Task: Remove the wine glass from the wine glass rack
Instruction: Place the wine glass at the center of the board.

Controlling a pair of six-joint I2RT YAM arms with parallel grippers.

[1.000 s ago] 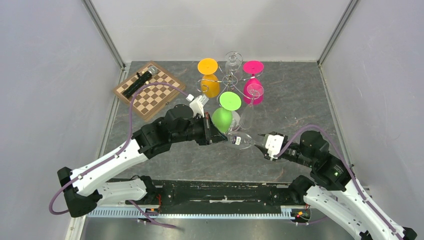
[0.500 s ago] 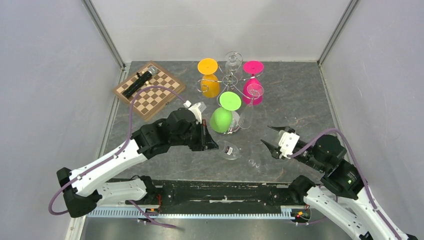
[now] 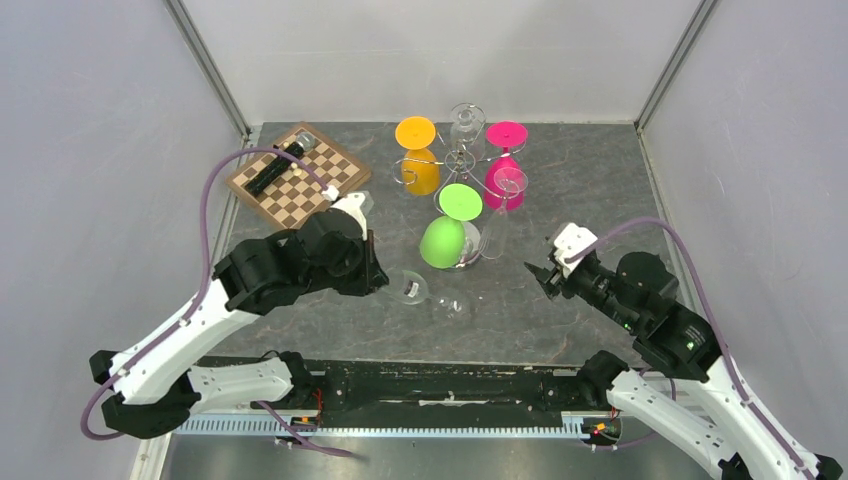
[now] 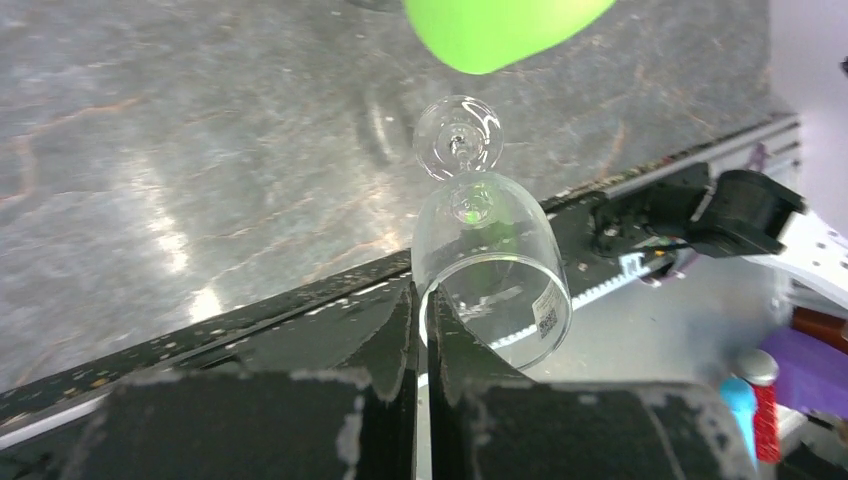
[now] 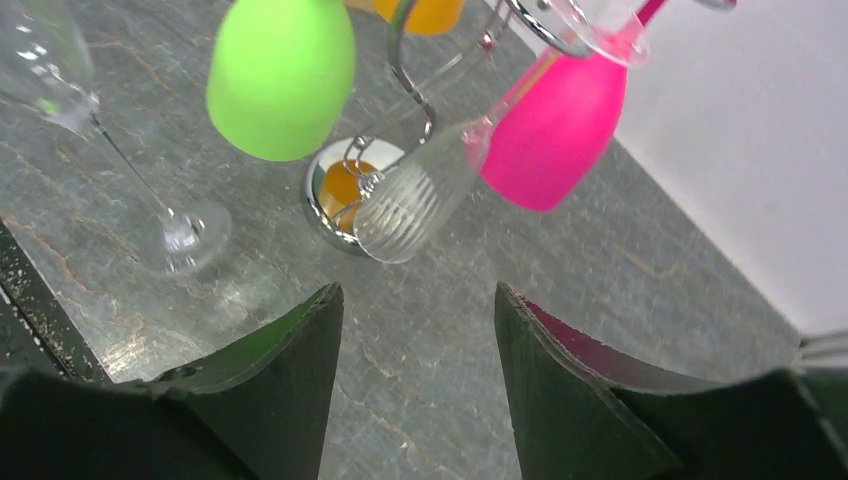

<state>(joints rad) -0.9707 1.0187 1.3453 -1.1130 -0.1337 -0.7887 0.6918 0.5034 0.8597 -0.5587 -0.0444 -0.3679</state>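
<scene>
The left gripper (image 4: 422,305) is pinched almost closed on the rim of the clear wine glass (image 4: 490,255), with the glass wall caught between its 2 fingers (image 4: 395,335). The wine glass (image 3: 412,289) is off the rack (image 3: 460,160) and sits toward the front of the table (image 3: 600,200), in front and to the left of the rack's base. It is tipped over on a slant, with its bowl at the gripper and its foot (image 3: 451,305) pointing right. Whether the foot touches the table is unclear.

The right gripper (image 3: 538,278) holds nothing. Its 2 fingers (image 5: 290,350) stand wide apart, high over the table to the right of the rack and pointing at it. Its wrist view shows the chrome base (image 5: 330,195) just ahead.

5 glasses hang bowl-down from the rack's curled arms:
- an orange glass (image 3: 421,172) at the back left
- a pink glass (image 3: 505,182) at the back right
- a green glass (image 3: 443,241) at the front
- a ribbed clear glass (image 5: 410,200) between the green and pink ones
- a clear glass (image 3: 465,122) at the rear

A chessboard (image 3: 300,190) lies at the rear left of the table, with a dark object (image 3: 275,168) on it.
</scene>
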